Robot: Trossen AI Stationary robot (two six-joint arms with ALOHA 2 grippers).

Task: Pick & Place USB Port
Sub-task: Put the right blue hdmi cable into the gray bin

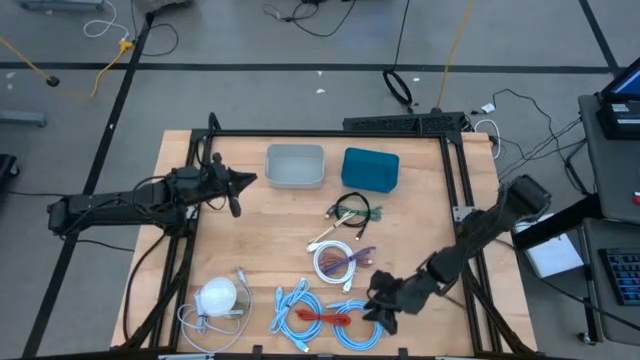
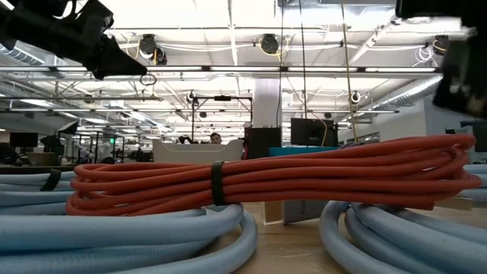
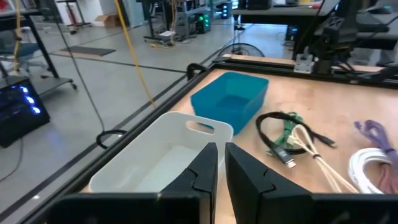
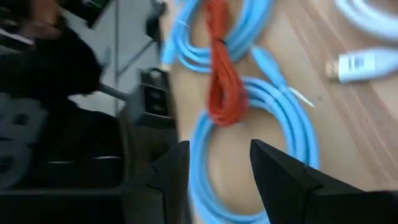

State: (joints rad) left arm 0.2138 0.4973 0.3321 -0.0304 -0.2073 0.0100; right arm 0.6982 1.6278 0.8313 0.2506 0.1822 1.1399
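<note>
A white USB plug (image 4: 357, 65) on a white cable coil (image 1: 335, 262) lies at mid-table. My right gripper (image 1: 376, 303) hovers open near the table's front edge, over a light-blue cable coil (image 4: 249, 124) with a red cable bundle (image 4: 219, 87) lying across it. Nothing is between its fingers (image 4: 171, 177). My left gripper (image 1: 243, 183) is held shut above the far left of the table, pointing at a white-grey bin (image 3: 168, 155) and a blue bin (image 3: 231, 99). It holds nothing.
A black-and-green cable (image 1: 350, 210) lies between the bins and the white coil, and a purple cable lies across the white coil. More light-blue coils (image 1: 298, 312) and a white round object (image 1: 218, 297) sit along the front edge. A black frame (image 1: 455, 180) borders the table.
</note>
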